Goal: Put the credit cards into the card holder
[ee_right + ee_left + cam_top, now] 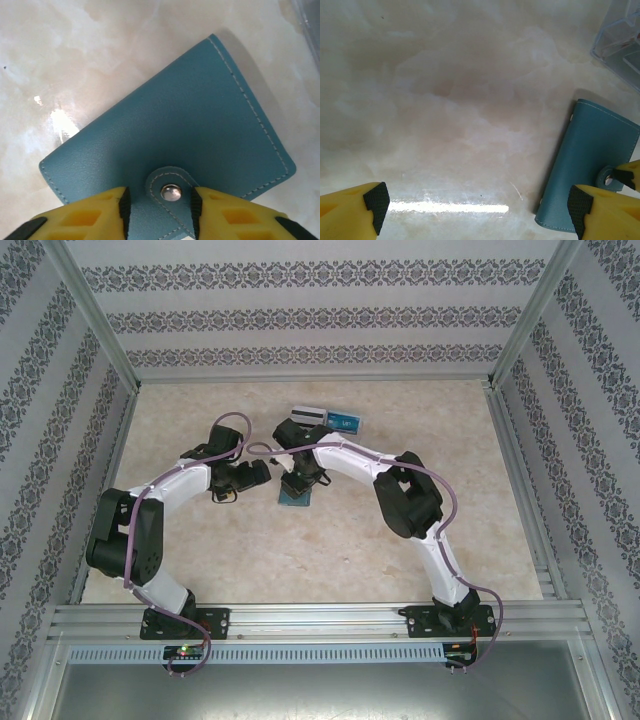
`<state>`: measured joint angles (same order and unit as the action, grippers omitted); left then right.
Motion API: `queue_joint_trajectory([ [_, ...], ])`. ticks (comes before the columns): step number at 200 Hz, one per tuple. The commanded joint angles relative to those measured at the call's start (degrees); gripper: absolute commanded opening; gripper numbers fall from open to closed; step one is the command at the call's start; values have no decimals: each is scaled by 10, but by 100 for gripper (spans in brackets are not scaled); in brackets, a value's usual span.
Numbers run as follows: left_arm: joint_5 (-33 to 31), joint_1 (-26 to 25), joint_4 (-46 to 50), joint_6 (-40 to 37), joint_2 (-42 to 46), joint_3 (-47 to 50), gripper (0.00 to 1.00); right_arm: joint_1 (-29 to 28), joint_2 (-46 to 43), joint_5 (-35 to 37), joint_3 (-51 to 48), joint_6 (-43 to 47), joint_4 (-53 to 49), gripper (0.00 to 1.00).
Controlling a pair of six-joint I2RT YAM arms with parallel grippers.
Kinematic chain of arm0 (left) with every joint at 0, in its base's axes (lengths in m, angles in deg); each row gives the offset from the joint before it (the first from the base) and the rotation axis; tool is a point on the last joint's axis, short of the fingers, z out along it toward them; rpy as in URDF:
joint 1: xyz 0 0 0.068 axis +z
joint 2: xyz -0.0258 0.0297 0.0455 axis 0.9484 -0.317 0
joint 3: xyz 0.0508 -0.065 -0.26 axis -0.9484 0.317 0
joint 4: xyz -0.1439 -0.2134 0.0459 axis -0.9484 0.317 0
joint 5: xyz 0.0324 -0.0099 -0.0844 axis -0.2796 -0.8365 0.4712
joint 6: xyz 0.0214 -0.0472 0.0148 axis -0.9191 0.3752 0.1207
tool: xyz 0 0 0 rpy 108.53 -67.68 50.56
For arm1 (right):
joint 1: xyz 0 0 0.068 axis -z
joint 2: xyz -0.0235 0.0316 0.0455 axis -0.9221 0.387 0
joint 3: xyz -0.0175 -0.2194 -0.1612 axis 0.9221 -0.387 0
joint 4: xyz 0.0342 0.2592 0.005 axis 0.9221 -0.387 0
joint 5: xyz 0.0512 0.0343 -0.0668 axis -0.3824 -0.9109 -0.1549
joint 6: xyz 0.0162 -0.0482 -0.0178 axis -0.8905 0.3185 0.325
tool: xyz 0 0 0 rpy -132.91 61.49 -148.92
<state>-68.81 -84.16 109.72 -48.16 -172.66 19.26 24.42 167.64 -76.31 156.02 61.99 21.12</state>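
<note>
The teal card holder (165, 125) lies closed and flat on the marble table, its snap tab (170, 192) fastened. My right gripper (160, 210) hangs just over it, its fingers standing partly apart on either side of the tab, with a gap on the left side. My left gripper (479, 202) is wide open above bare table, and the card holder (590, 165) lies by its right finger. From above, the card holder (295, 499) sits under the right gripper (298, 485), and the left gripper (262, 472) is just left of it. Credit cards (343, 422), one white-grey and one blue, lie farther back.
A clear plastic piece (620, 45) sits at the back near the cards. Patterned walls and a metal frame (300, 615) enclose the table. Both arms crowd the middle, and bare marble (480, 490) stretches to the right and toward the front.
</note>
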Motion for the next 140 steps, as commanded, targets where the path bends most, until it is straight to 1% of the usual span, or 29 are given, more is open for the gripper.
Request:
queue_joint_trajectory([
  [1,7,0,12,-11,-7,-19,94,3,23,18,-21,-11,-10,31],
  [10,3,0,18,-12,-7,-22,94,7,21,12,-22,-14,-10,25],
  [37,11,0,12,-9,-8,-27,94,8,4,4,-36,-18,7,14],
  [43,13,0,12,-8,-10,-29,92,8,1,0,-36,-20,10,12],
  [59,34,0,-1,0,-18,-27,78,10,-11,-18,-38,-26,16,9],
  [71,59,-1,-22,5,-27,-25,72,11,-25,-35,-49,-36,34,7],
  [84,69,-3,-25,8,-39,-29,68,14,-39,-53,-63,-49,56,5],
  [104,74,-9,-32,14,-44,-32,67,23,-60,-96,-83,-69,88,5],
  [120,78,-16,-35,14,-49,-41,66,29,-78,-122,-113,-90,126,2],
  [140,73,-28,-24,12,-60,-54,65,37,-81,-140,-123,-99,138,0],
])
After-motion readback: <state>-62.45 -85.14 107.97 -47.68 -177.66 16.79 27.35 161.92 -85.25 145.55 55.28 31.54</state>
